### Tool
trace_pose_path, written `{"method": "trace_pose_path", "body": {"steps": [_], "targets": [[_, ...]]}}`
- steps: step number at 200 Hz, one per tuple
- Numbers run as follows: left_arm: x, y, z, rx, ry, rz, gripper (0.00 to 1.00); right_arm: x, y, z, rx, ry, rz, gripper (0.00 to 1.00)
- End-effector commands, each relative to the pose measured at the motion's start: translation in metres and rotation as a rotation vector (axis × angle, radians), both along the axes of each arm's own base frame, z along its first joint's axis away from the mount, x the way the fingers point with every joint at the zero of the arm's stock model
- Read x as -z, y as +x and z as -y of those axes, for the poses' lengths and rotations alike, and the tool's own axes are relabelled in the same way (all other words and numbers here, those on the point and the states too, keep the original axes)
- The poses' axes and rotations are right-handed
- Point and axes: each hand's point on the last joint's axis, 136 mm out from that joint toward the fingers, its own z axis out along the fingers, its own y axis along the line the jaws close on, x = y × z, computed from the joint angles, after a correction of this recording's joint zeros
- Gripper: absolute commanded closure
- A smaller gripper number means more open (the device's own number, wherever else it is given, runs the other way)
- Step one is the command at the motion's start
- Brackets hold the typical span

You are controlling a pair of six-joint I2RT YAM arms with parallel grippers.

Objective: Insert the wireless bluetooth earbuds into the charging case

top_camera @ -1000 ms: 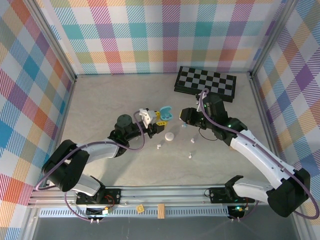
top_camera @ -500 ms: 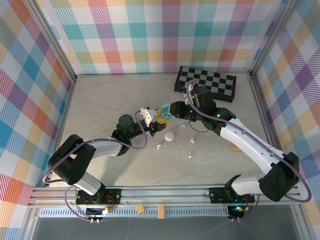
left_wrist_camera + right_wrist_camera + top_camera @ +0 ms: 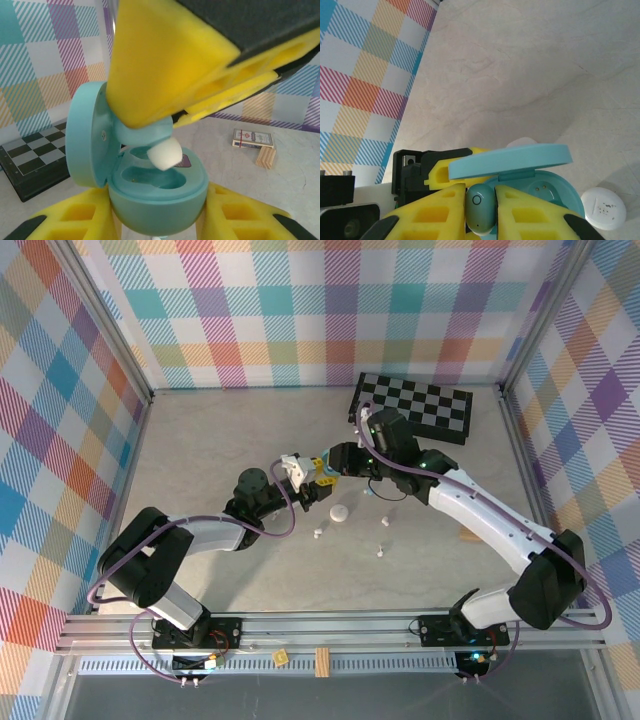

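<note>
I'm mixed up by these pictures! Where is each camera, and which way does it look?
Top external: high behind, looking down at the table; left arm and right arm show.
Left wrist: on the left arm, facing the open teal case in the left gripper.
Right wrist: on the right arm, facing the earbud pinched in the right gripper.
Both wrist views share the case.

In the middle of the table (image 3: 200, 460), the open case (image 3: 159, 197) sits between the fingers of the left gripper (image 3: 318, 473). The right gripper (image 3: 338, 462) holds an earbud (image 3: 480, 209) just above its hollow. A closed case (image 3: 341, 513) lies just in front, with loose earbuds (image 3: 318, 533) nearer still. A chessboard (image 3: 412, 405) lies behind, to the right.
</note>
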Motion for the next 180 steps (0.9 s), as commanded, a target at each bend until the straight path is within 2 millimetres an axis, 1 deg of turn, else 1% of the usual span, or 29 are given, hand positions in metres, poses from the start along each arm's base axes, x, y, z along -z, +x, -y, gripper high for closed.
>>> {"method": "trace_pose_path", "body": {"steps": [1,74,101,115,130,138,166,180], "targets": [[-0.023,-0.001,0.005,0.011,-0.051,0.058,0.64,-0.004,0.0,-0.003,-0.012,-0.007,0.017,0.8],[-0.029,-0.003,0.003,0.014,-0.062,0.064,0.64,0.015,0.001,-0.004,-0.008,-0.052,-0.006,0.79],[-0.031,-0.004,0.003,0.012,-0.064,0.068,0.64,0.016,-0.001,-0.005,-0.014,-0.052,-0.012,0.77],[-0.032,-0.004,0.003,0.013,-0.065,0.07,0.64,0.015,-0.003,-0.004,-0.016,-0.052,-0.007,0.71],[-0.033,-0.004,0.003,0.01,-0.066,0.073,0.64,0.009,-0.003,0.001,-0.011,-0.063,0.018,0.59],[-0.033,-0.004,0.002,0.01,-0.066,0.074,0.64,0.004,-0.004,0.004,-0.008,-0.067,0.035,0.55],[-0.032,-0.003,0.001,0.002,-0.063,0.072,0.64,-0.011,-0.01,0.015,-0.002,-0.075,0.093,0.44],[-0.031,-0.002,0.0,-0.003,-0.062,0.07,0.64,-0.016,-0.015,0.024,0.01,-0.073,0.138,0.41]]}}
